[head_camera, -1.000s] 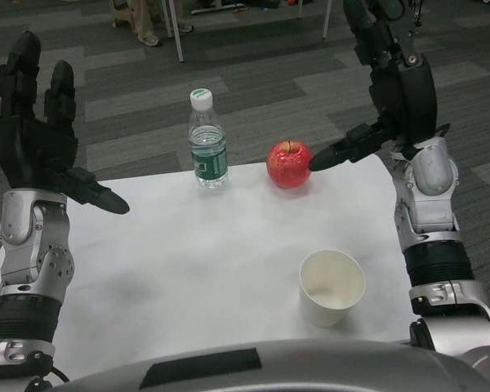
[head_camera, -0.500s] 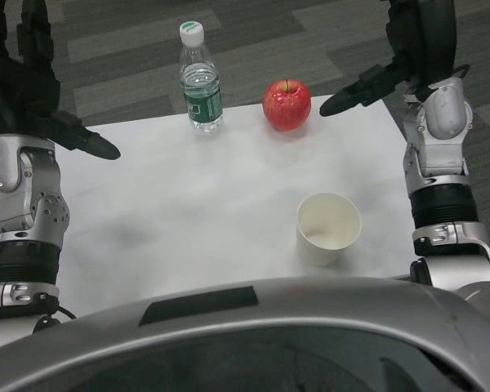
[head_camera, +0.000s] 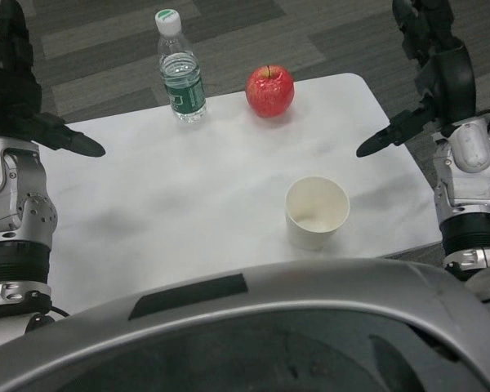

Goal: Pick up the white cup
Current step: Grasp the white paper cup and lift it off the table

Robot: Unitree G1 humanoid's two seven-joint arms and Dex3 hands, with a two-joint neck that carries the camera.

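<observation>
The cup (head_camera: 317,212) stands upright and open-mouthed on the table (head_camera: 188,212), near the front edge and toward the right side, with nothing touching it. Beyond it, near the far edge, an apple (head_camera: 269,91) sits upright, and just to its left a bottle (head_camera: 178,69) with a white cap and green label stands close to that same edge. The right hand (head_camera: 437,77) is raised over the table's right edge, fingers spread wide, thumb pointing inward, holding nothing. The left hand (head_camera: 20,98) is raised at the left edge, likewise spread wide and empty.
</observation>
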